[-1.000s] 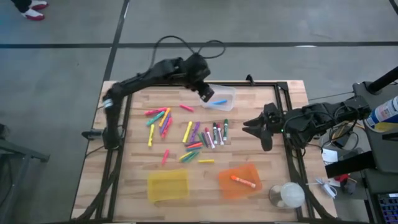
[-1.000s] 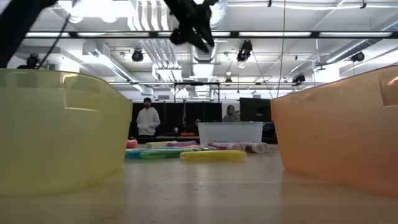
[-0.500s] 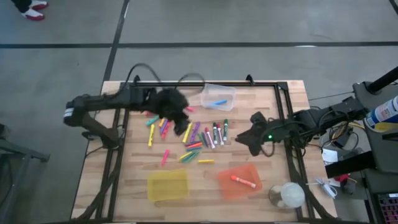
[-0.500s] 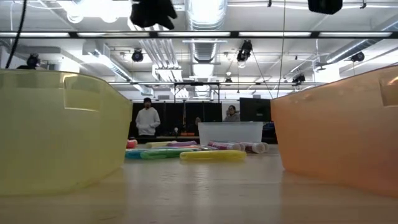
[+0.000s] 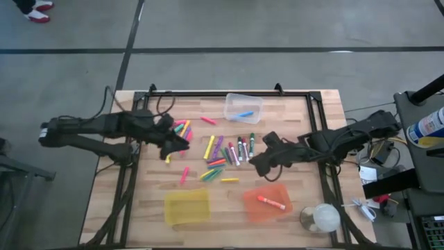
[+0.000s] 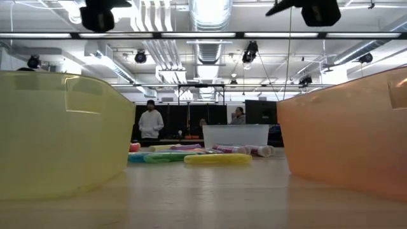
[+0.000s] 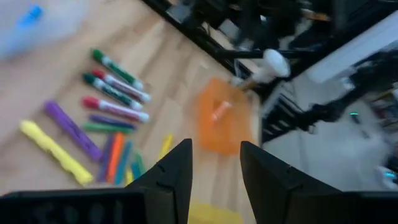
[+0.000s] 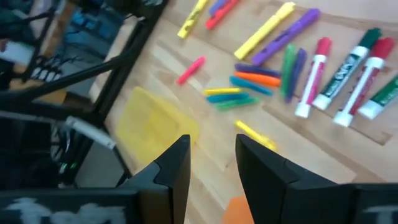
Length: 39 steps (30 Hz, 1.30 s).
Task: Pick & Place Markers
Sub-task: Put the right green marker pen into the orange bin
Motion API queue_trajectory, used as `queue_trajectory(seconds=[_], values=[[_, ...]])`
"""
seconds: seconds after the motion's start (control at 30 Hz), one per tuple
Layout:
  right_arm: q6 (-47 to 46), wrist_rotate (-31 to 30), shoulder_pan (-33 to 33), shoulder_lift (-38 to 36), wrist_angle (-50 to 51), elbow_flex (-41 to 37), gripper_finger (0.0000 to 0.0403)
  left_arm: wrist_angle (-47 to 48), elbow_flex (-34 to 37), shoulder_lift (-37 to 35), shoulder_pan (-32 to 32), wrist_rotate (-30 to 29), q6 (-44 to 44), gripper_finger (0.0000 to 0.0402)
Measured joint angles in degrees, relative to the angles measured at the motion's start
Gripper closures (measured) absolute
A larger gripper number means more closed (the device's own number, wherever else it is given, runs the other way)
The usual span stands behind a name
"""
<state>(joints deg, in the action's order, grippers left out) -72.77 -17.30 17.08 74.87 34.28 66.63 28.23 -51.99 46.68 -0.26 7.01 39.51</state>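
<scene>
Wooden table (image 5: 298,111) carries three bins and the loose markers (image 5: 222,154), which lie in a scatter about its centre. Clear bin (image 5: 243,107) sits at one o'clock of the scatter and holds one blue marker (image 5: 244,113); orange bin (image 5: 267,203) sits at five o'clock and holds one orange marker (image 5: 271,202); yellow bin (image 5: 186,206) sits at seven o'clock, with nothing visible inside.

Left gripper (image 5: 168,142) hangs over the nine-o'clock edge of the scatter, fingers apart, nothing between them. Right gripper (image 5: 258,164) hangs at the three-o'clock edge, fingers likewise apart and bare.

Orientation: white-barrelled markers (image 5: 243,148) lie side by side, long axes near twelve-to-six. Yellow highlighter (image 5: 209,146) and purple marker (image 5: 217,146) tilt slightly, one-to-seven. Slim markers (image 5: 214,169) below them run nearer two-to-eight, packed and touching.

Probable hazards:
- Both arms reach toward one cluster from opposite sides; a shared target would risk contact between them.
- Markers lie touching, so closing fingers may catch two, or nudge a neighbour and roll it.
- Fingers set along a barrel's long axis, not across it, would likely slip off.
</scene>
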Motion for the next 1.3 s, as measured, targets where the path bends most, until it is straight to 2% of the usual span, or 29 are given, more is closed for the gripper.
queue_trajectory(seconds=[0.17, 0.33, 0.63, 0.97, 1.3], values=[[-3.8, 2.1, -3.9, 3.1, 5.9, 1.7, 0.0293, -0.3, 5.6, -4.9, -0.6, 0.0, 7.9, 0.0273], [-4.3, 6.2, -9.4, 7.5, 15.6, 2.3, 0.0296, -4.0, 8.1, -5.7, -0.7, 0.2, 11.4, 0.0273], [2.9, 8.5, -18.4, 15.6, 15.2, 1.1, 0.0302, -16.4, 8.2, -5.8, -0.7, 0.6, 8.4, 0.0273], [7.7, 15.2, -25.0, 26.8, 13.7, 0.4, 0.0316, -17.3, 8.0, -5.6, -0.6, 1.0, 8.4, 0.0273], [9.3, 16.3, -27.6, 28.4, 9.5, 0.5, 0.033, -17.3, 8.0, -5.9, -0.6, 1.3, 8.4, 0.0273]])
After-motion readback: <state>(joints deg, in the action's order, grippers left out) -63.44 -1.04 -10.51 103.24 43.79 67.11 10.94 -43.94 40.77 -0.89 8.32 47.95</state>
